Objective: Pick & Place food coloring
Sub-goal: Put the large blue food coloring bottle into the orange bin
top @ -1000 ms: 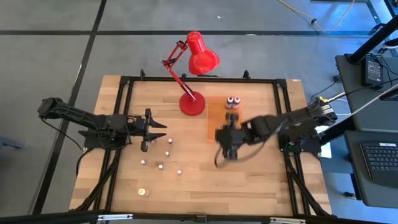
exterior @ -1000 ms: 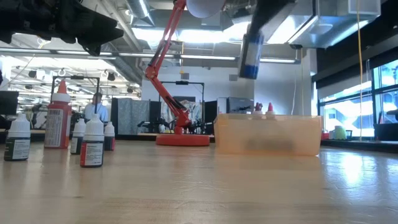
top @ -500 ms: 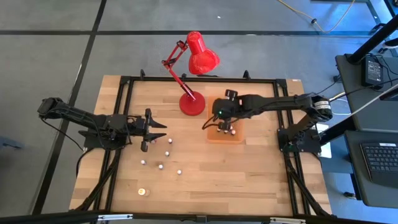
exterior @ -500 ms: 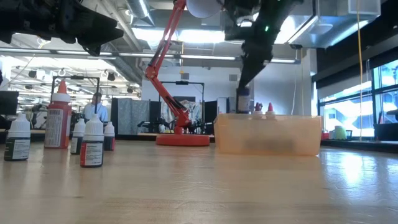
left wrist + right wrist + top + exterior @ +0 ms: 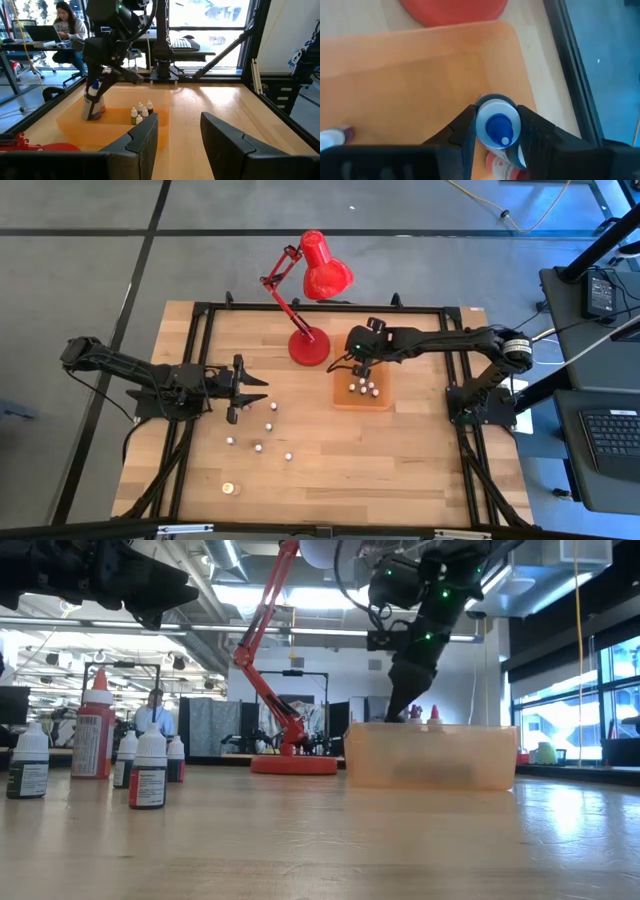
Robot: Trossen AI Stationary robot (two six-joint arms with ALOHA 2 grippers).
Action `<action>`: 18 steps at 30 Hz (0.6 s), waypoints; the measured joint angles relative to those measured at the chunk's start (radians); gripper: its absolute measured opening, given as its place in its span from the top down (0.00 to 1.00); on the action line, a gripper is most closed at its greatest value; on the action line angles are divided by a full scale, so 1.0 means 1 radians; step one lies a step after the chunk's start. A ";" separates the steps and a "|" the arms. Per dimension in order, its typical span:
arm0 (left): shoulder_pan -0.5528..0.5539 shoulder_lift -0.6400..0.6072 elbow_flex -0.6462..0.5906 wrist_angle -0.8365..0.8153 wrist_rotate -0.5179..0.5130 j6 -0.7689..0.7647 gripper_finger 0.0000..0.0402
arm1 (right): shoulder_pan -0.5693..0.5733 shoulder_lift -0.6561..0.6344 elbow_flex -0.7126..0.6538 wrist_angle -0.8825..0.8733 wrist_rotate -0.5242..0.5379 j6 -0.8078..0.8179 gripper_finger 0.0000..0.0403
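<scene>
Right tool [image 5: 494, 131] is down in the far end of the orange tray [image 5: 345, 402], beside the red lamp's [image 5: 312, 302] base. Its fingers are closed partway on a blue-capped bottle [image 5: 498, 129]; the right wrist view shows the cap pinched between both fingers. In the left wrist view the bottle [image 5: 93, 101] stands low in the tray, base at or near the tray floor; contact cannot be confirmed. Not yet released.

Left tool [image 5: 243, 388] waits over the bench [image 5: 400, 460] on the left side, fingers part open, nothing between them in its own wrist view.

Progress, judged: about four small bottles [image 5: 361, 388] already stand together in the tray, plus the one now being lowered. Left to move: about six white-capped bottles [image 5: 258, 430] scattered on the bench near the left tool, and a small round yellowish piece [image 5: 228, 488] near the front edge. Low view shows those bottles [image 5: 150, 773] upright, a larger red one [image 5: 93, 737] among them. Roughly half done.

Change from a second ago: the right arm then held the bottle high over the bench, short of the tray's near end. It has since swung across and descended into the tray's far end. Left arm unchanged. The bench bottles have not shifted.
</scene>
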 joint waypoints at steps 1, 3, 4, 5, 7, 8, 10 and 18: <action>0.000 0.000 0.000 0.000 0.000 0.000 0.64 | -0.004 0.000 -0.010 0.014 -0.001 -0.001 0.69; 0.000 0.000 0.000 0.000 0.000 0.000 0.64 | -0.013 0.000 -0.026 0.022 -0.002 0.000 0.69; 0.000 0.000 0.000 0.000 0.000 0.000 0.64 | -0.018 0.000 -0.033 0.029 -0.003 0.001 0.68; 0.000 0.000 0.000 0.000 0.000 0.000 0.64 | -0.023 0.000 -0.037 0.033 -0.003 0.002 0.67; 0.000 0.000 0.000 0.000 0.000 0.000 0.64 | -0.029 0.000 -0.042 0.033 -0.002 0.004 0.65; 0.000 0.000 0.000 -0.001 0.000 0.000 0.64 | -0.030 0.000 -0.042 0.032 -0.002 0.003 0.64; 0.000 0.000 0.000 0.000 0.000 0.000 0.64 | -0.030 0.000 -0.042 0.038 0.000 -0.001 0.64; 0.000 0.000 0.000 -0.001 0.000 0.000 0.64 | -0.029 0.000 -0.042 0.041 0.000 -0.003 0.63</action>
